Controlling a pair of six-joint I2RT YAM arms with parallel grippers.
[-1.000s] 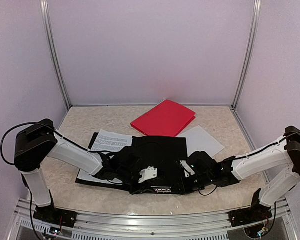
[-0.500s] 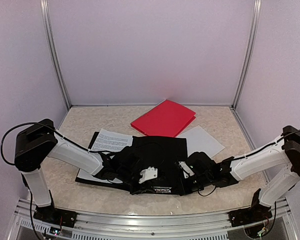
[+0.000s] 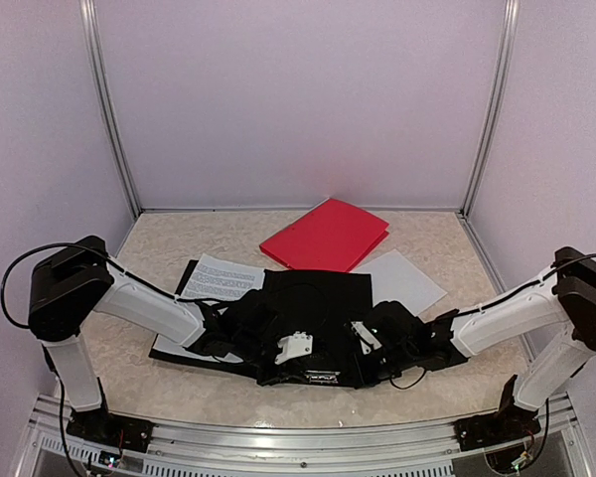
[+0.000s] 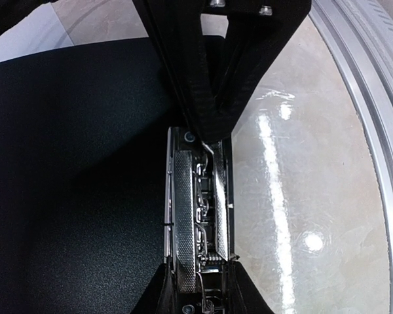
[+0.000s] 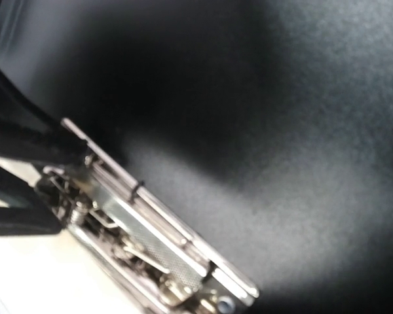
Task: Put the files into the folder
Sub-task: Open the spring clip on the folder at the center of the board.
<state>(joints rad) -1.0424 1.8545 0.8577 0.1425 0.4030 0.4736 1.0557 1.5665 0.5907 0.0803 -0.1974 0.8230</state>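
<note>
Left gripper (image 4: 208, 127): fingers drawn in to a narrow V, pinching the left end of the metal clamp (image 4: 196, 216).
Right gripper (image 3: 370, 340): jaws together, low at the clamp's right side; its own wrist view shows nothing between them.
Clamp: spring-lever type, fixed along the near edge of the black folder (image 3: 318, 293). No paper under it.
Black folder: lies open and flat on the table (image 3: 179, 234) between the arms. The right panel is bare.
Printed sheet (image 3: 222, 279): rests on the folder's left flap, loose.
Blank sheet (image 3: 402, 278): on the table just right of the folder, one corner at or under its edge; which, cannot be told.
Red folder (image 3: 325, 236): closed, farther back; contents hidden.
Handling, sheets: judged very light, limp and thin, flat on the surface, hard to get a finger beneath. Best slid to an edge or lifted at a free corner; a hard pinch would crease them.
Handling, clamp: judged stiff and sprung, with smooth metal that could slip and snap back.
</note>
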